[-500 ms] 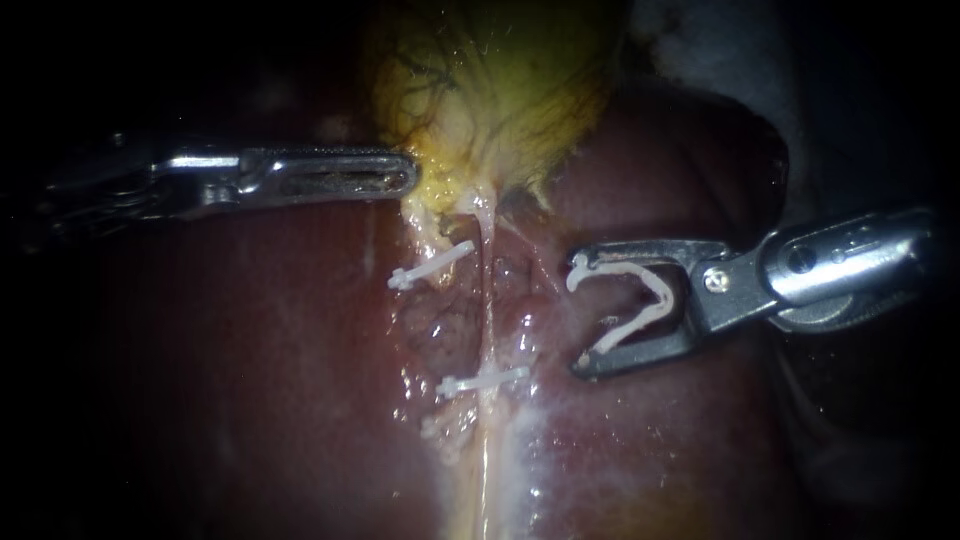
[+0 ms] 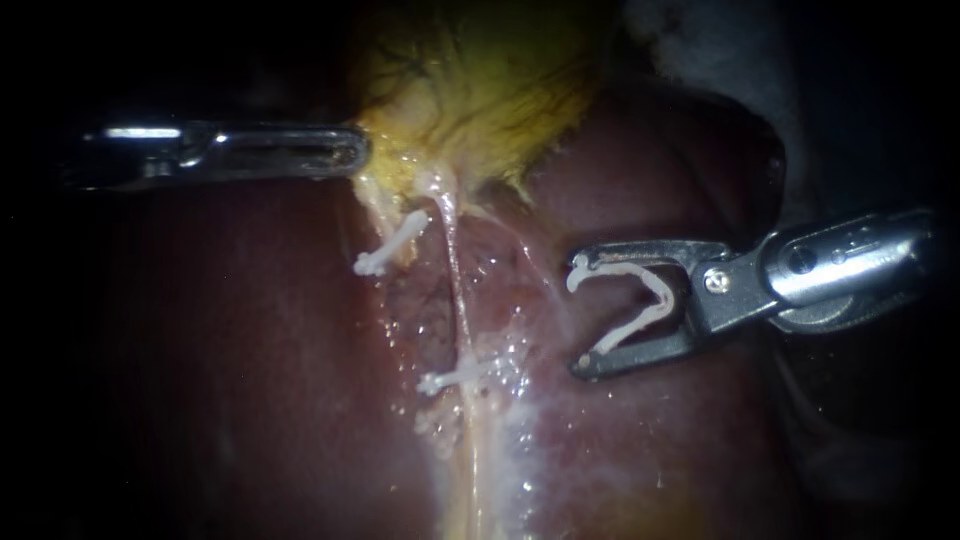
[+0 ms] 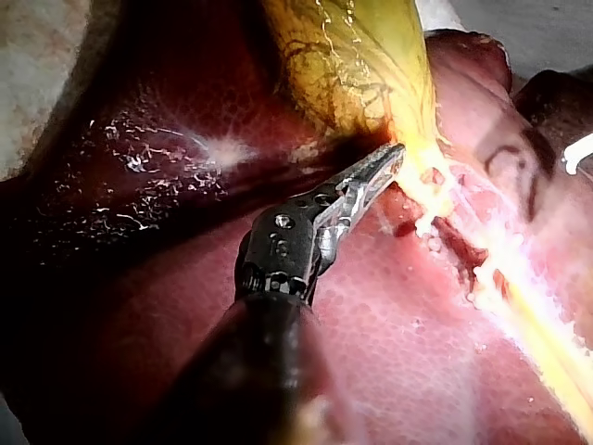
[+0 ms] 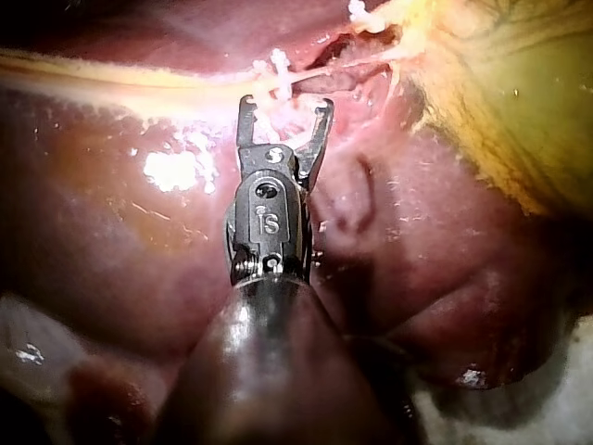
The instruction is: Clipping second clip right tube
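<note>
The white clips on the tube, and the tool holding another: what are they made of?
The upper clip, lower clip and loaded clip look like matte white plastic: opaque, with no metallic glint, though that is a guess. The right tool looks like polished metal, probably steel: grey, with bright highlights and a pivot screw.

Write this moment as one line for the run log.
left instrument: grips gallbladder | right instrument: carries open clip, short of tube | placed: upper clip, lower clip
</note>
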Robot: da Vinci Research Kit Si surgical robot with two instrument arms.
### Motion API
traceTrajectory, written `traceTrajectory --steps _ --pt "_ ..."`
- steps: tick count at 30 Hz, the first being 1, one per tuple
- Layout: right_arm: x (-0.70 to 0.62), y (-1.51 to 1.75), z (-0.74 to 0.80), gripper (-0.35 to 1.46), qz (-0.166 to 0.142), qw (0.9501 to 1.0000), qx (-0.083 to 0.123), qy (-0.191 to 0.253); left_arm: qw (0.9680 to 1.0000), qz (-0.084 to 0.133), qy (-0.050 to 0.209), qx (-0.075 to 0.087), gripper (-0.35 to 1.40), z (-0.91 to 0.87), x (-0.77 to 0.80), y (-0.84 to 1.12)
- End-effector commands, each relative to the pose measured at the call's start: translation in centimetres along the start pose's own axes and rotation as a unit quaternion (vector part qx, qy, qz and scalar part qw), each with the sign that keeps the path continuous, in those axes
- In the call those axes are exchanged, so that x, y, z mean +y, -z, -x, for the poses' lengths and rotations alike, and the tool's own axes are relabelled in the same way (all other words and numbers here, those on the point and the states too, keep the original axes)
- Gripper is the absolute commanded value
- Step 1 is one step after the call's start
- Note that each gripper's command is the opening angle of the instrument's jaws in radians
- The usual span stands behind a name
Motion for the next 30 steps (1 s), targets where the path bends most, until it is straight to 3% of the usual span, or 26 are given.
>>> traceTrajectory --steps 1,5,9,13,23,30 --pt "0.0 -0.01 0.0 0.58 0.0 1.0 0.0 0.0 1.0 0.001 0.001 -0.003 -0.35 0.02 0.0 0.03" --pt "0.02 -0.08 -0.01 0.57 -0.012 0.9999 0.001 -0.001 1.0 0.0 0.002 -0.004 -0.35 0.04 0.0 0.05" --pt "0.05 -0.22 0.02 0.55 -0.053 0.9978 0.01 -0.038 1.0 0.0 -0.001 -0.005 -0.35 0.04 -0.02 0.04" --pt "0.08 -0.41 0.12 0.55 -0.065 0.9951 0.02 -0.073 1.0 0.001 -0.001 -0.006 -0.35 0.04 -0.05 0.05" --pt "0.2 -0.96 0.37 0.54 -0.083 0.9843 0.024 -0.154 1.0 0.0 -0.002 -0.008 -0.35 0.05 -0.17 0.07" --pt "0.27 -1.26 0.56 0.54 -0.097 0.9776 0.024 -0.185 1.0 -0.001 -0.004 -0.008 -0.35 0.05 -0.26 0.08"
